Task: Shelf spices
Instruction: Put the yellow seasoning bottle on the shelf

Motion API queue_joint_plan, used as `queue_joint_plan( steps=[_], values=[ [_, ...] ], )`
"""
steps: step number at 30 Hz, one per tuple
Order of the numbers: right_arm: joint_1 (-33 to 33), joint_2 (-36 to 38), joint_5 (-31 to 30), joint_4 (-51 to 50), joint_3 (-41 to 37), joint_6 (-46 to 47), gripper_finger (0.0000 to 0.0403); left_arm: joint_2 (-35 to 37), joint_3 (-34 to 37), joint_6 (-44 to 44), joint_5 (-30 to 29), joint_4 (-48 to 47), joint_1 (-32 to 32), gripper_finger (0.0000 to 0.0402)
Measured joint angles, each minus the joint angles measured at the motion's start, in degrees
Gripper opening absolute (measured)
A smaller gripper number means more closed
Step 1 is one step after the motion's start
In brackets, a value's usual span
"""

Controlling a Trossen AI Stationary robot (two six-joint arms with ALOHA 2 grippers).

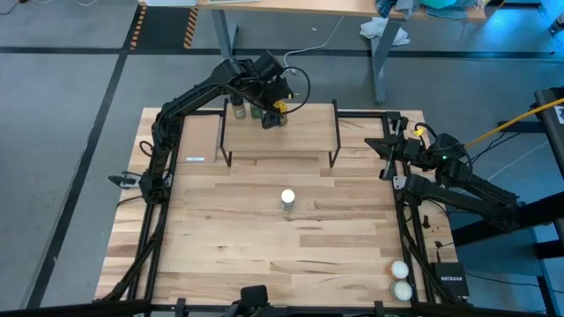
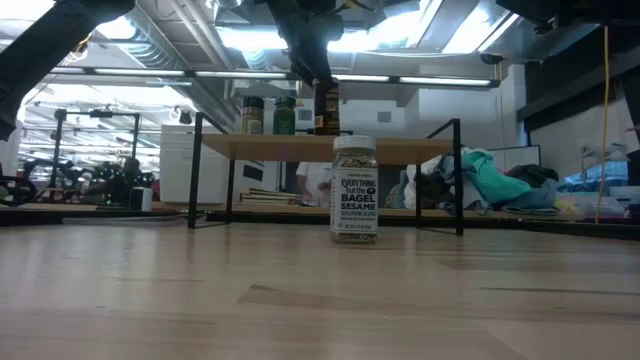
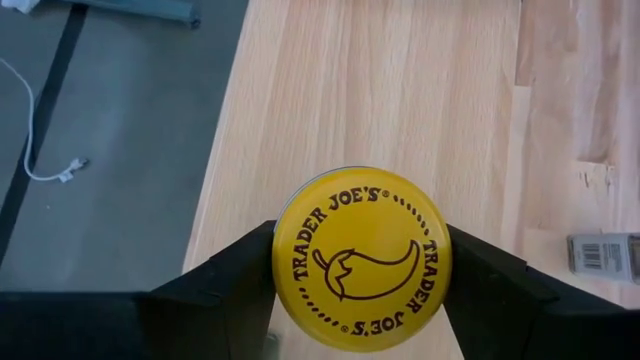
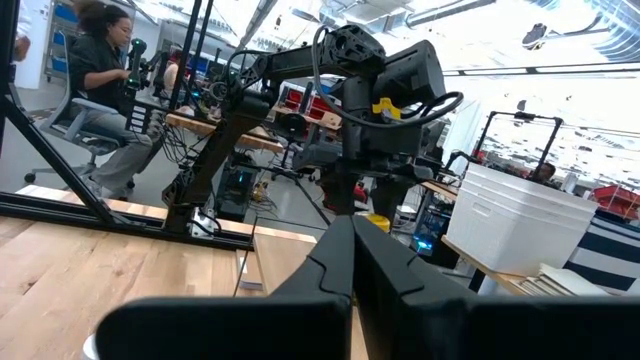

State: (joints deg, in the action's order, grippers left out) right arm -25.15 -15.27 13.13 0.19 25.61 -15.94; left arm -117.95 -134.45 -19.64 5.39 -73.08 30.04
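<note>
While on the shelf [image 1: 291,132], yellow-lidded jar [image 3: 361,257] clamped between left fingers [image 3: 230,290], right fingers closed, empty.

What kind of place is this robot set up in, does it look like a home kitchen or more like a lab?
Most likely a robotics lab or workshop, not a kitchen. Beyond the wooden table the low view shows open ceiling ducts and strip lights, and the right wrist view shows a person seated among benches crowded with equipment and cables.

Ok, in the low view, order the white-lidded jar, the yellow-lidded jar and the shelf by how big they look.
1. shelf, widest by far.
2. white-lidded jar, though it stands nearer the camera.
3. yellow-lidded jar, on the shelf in the left gripper, partly hidden.
</note>
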Motion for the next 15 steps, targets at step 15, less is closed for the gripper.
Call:
queue_joint_plan(
  steps=[15],
  values=[
    [0.0,0.0,0.0,0.0,0.0,0.0,0.0005,0.1,0.0,1.7,0.6,-1.0,0.0,0.0270]
  ],
)
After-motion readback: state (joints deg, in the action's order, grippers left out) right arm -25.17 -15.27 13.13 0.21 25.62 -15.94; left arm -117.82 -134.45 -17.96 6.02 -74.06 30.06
